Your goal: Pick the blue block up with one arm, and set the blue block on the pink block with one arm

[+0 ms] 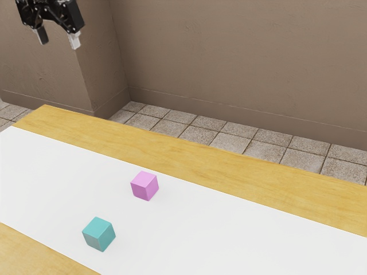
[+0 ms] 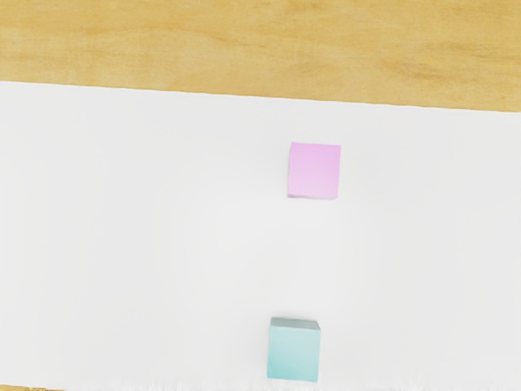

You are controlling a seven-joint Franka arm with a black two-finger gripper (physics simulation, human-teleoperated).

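A blue-green block (image 1: 98, 233) rests on the white mat (image 1: 229, 240) near the table's front edge. The pink block (image 1: 144, 185) sits a short way behind it, toward the exterior view's right, with a clear gap between the two. My gripper (image 1: 56, 39) hangs high in the exterior view's upper left corner, far above the table, with its fingers apart and nothing between them. From the hand's camera I look straight down on the blue block (image 2: 293, 349) and the pink block (image 2: 313, 170), both lying flat on the mat.
The white mat runs along a wooden table (image 1: 241, 166), whose bare wood (image 2: 244, 41) borders it on both long sides. Beyond the table lie a tiled floor (image 1: 275, 143) and a brown wall (image 1: 241, 51).
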